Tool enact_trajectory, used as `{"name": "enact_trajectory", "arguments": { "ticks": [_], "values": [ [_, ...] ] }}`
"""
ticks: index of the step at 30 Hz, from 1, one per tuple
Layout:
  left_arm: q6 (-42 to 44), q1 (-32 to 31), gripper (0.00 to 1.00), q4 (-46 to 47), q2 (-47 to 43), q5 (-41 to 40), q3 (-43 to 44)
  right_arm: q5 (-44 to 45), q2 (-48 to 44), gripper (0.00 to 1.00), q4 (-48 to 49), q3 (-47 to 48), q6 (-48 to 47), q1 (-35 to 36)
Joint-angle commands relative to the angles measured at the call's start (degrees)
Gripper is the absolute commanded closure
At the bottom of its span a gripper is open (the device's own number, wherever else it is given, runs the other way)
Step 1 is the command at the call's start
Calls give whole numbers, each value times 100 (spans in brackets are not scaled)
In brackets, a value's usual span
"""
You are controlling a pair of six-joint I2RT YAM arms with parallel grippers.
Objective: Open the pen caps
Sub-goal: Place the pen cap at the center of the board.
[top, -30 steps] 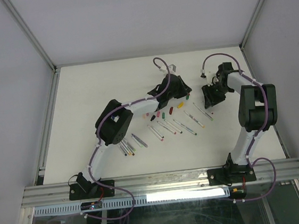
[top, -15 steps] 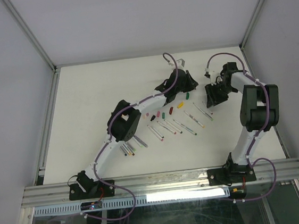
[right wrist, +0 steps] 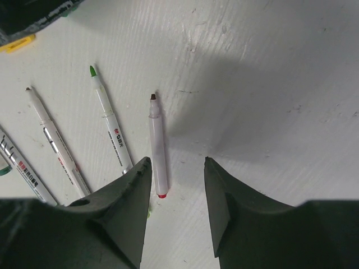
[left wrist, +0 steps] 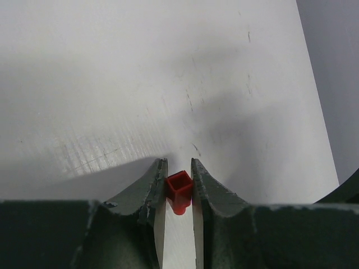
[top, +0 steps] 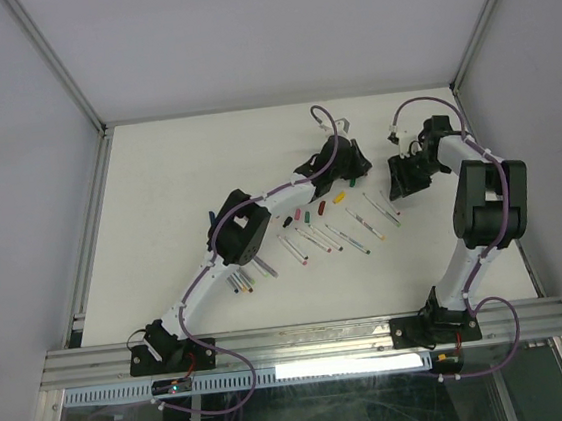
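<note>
Pen caps point(top: 320, 208) lie loose in a small cluster near the middle of the table point(top: 177, 181), just beyond a row of uncapped pen barrels point(top: 309, 240). From that layout, most of the opening work looks done.

One more, a red cap point(left wrist: 179, 189), is pinched between the narrow-set fingers of the left gripper point(left wrist: 178, 168), with its hollow end showing toward the wrist camera. No barrel is attached to it. The grip is near the fingertips, probably so the tiny piece can be let go cleanly among the other caps. The left arm reaches across to the far side of the cluster and holds the cap over bare white surface.

The right gripper point(right wrist: 177, 162) is on the right side of the pen row. Its jaws are spread and nothing is between them. A dark-tipped pen point(right wrist: 157, 151) lies flat on the table just beside one finger, apart from it, and a green-tipped pen point(right wrist: 109, 126) lies further over. That open stance above the barrels suggests it is placed to steady or pick up a pen when needed.
</note>
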Motion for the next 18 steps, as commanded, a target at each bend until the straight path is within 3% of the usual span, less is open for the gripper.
{"name": "enact_trajectory", "arguments": {
  "ticks": [1,8,18],
  "values": [
    [165,-66,78,68,-22,-153,332,-206,-330,55,132,87,66,-89],
    [221,-70,69,8,-106,-259,335,-267,-329,55,116,88,66,-128],
    [299,-69,67,-26,-279,-224,356,-321,-368,55,107,87,70,-149]
  ]
}}
